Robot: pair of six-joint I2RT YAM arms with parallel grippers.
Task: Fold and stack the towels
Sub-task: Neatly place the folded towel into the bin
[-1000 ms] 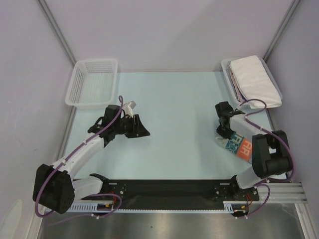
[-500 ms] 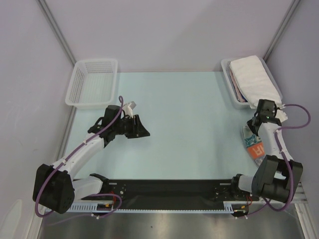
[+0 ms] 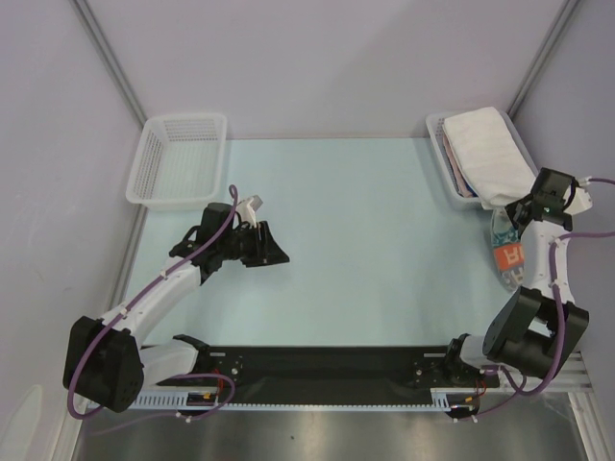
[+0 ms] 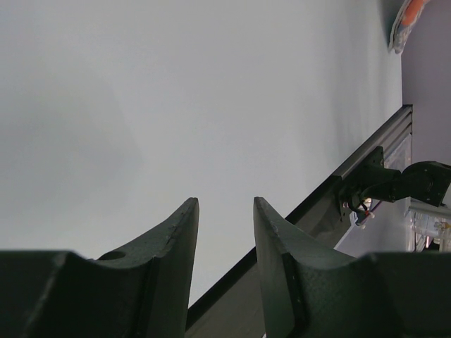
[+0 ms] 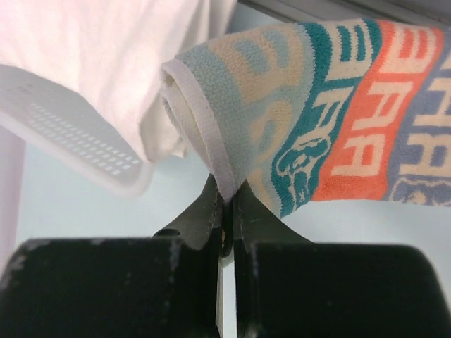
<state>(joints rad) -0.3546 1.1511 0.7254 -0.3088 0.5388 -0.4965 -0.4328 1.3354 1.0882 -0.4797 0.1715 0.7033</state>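
Left jaws apart | right jaws clamped on lettered towel (image 5: 338,141) edge | pale blue table (image 3: 365,240) | grey walls (image 3: 317,67)

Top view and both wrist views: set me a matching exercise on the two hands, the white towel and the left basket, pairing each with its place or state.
Things:
1. left hand
2. right hand
3. white towel
4. left basket

Places and states:
A. at the far left corner of the table
B. shut on the edge of the lettered towel
C. open, holding nothing
D. lying on top of the right basket

Pairs: 1-C, 2-B, 3-D, 4-A
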